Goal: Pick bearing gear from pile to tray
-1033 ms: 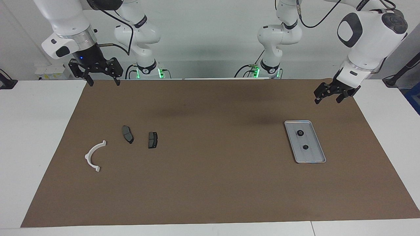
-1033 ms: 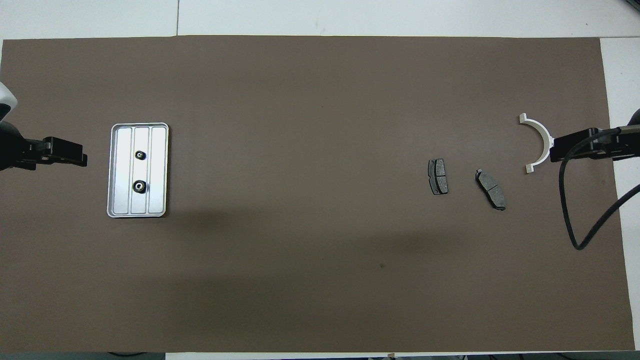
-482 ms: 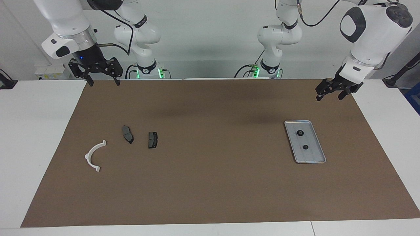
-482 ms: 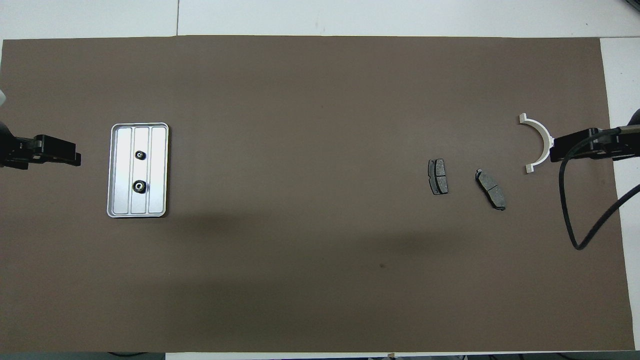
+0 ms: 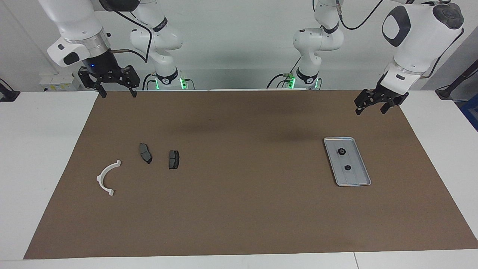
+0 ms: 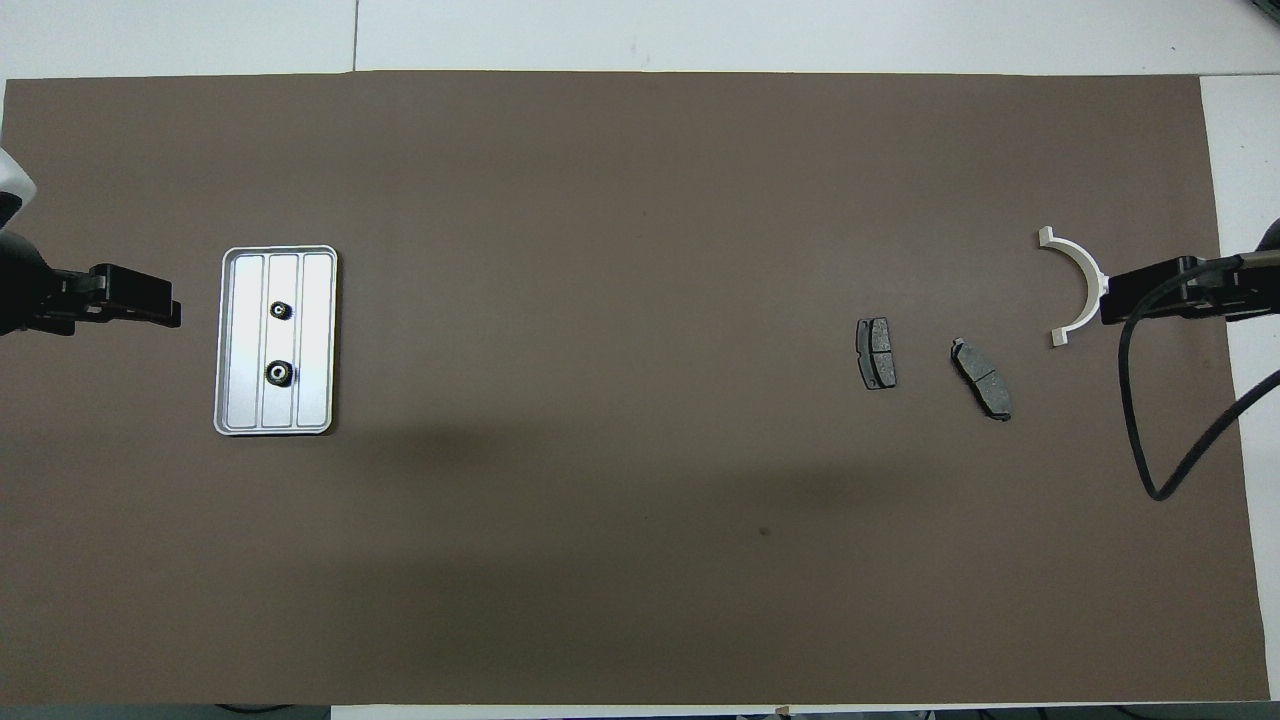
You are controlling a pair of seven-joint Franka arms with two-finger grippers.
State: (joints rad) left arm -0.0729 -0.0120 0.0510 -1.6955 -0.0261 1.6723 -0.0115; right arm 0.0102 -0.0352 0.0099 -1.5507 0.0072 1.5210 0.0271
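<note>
Honestly, little can go wrong now: the left gripper (image 5: pixel 369 106) hangs in the air over the mat (image 5: pixel 239 209) by the tray (image 5: pixel 360 179), jaws spread and empty, and a careless pass could bump the light tray. The right gripper (image 5: pixel 116 91), also spread and empty, waits over the mat's edge. Two small black round gears (image 5: pixel 341 151) (image 5: pixel 347 167) lie in the tray. Toward the right arm's end rest two grey pads (image 5: pixel 145 153) (image 5: pixel 173 159) and a white bracket (image 5: pixel 106 177), well apart from the tray.

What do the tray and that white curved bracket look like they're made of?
Tray: likely metal, silver-grey with a satin sheen, pressed ribs and a raised rim. White half-ring bracket: probably moulded plastic, matte and evenly white; painted metal can't be ruled out.
</note>
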